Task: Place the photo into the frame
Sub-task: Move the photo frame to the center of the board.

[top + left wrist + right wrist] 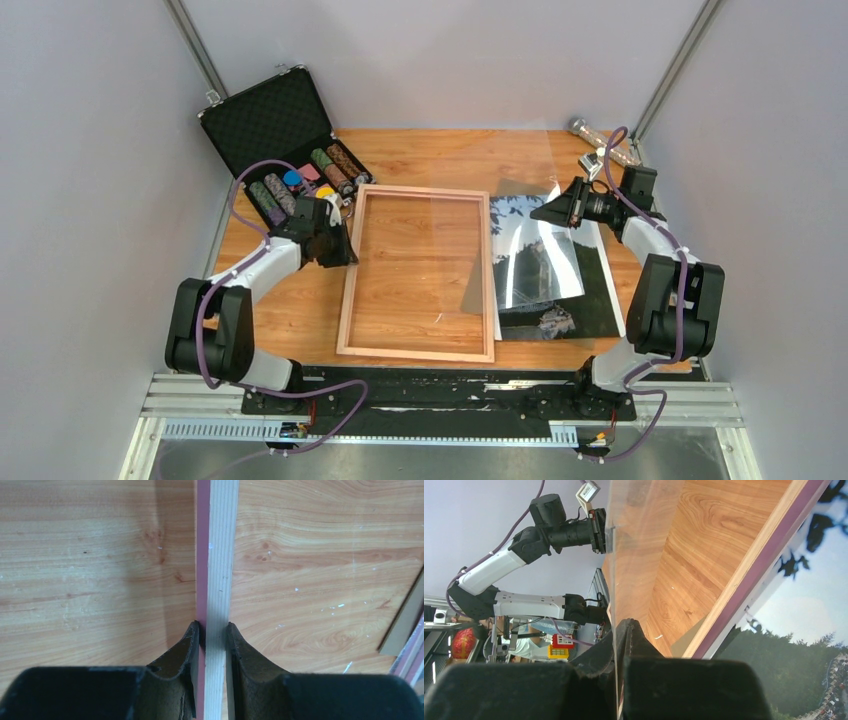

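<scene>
2 grippers are at work here, and we read both as closed on something. The left gripper (pixel 338 238) pinches the 9 o'clock rail of the large, thin-railed rectangular frame with pink front and light wood back (pixel 415 352). In its wrist view the jaws sit either side of that rail (pixel 217 555).

The right gripper (pixel 556 208) is shut on the edge of a thin clear sheet (pixel 535 260), which it holds tilted above the large glossy photo of green hills, blue sky and dark branches (pixel 585 300).

The photo lies flat on the wooden table (pixel 300 320) at 3 o'clock from the frame, just beside its rail. Its long axis runs 12 to 6, parallel to the frame's. From the right gripper it lies toward 6 o'clock and lower, so the right arm is much the nearer. We judge the photo must travel toward 9 o'clock, and the sheet stands in the way.

Glare on the sheet hides the photo's middle. We cannot tell whether the photo's edge touches the rail or slips under it. We also cannot tell whether a pane sits in the frame.
</scene>
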